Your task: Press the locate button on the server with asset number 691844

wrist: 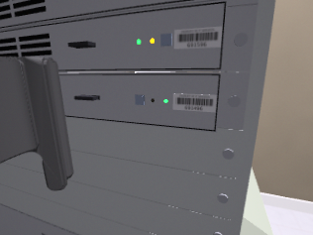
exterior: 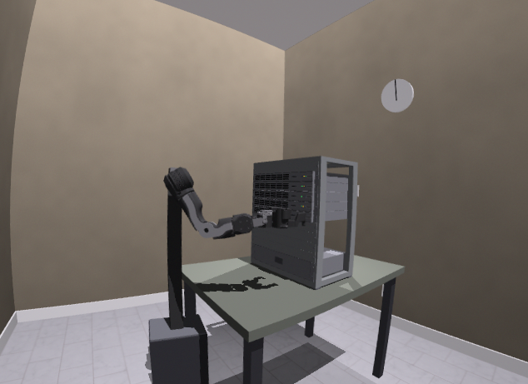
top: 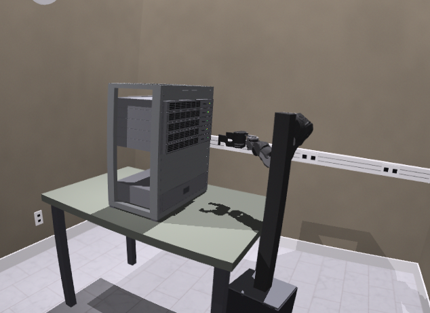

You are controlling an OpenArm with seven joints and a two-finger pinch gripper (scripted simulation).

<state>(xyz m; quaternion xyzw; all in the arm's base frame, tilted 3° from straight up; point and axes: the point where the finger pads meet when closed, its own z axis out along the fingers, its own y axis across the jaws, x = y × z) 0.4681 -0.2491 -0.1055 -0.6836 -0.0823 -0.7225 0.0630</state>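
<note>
The grey server rack point(top: 180, 170) point(exterior: 290, 247) point(wrist: 149, 168) stands upright on the table point(top: 208, 240) point(exterior: 272, 311), with several servers stacked in its upper half. My gripper point(top: 221, 140) point(exterior: 301, 218) is open and empty, and hovers just in front of the lowest servers. In the wrist view only one finger point(wrist: 52, 133) shows, at the left. The upper server there has a square locate button point(wrist: 165, 40) beside a label point(wrist: 199, 37) that looks like 691596. The lower one has a square button point(wrist: 140, 99) and a label point(wrist: 194, 102) that looks like 691496. Neither button glows blue.
Blank panels fill the rack below the servers. The arm's black post point(top: 277, 198) point(exterior: 173, 260) stands at the table's edge. A white wall rail point(top: 347, 161) runs behind the arm. A clock point(exterior: 396, 95) hangs on the wall.
</note>
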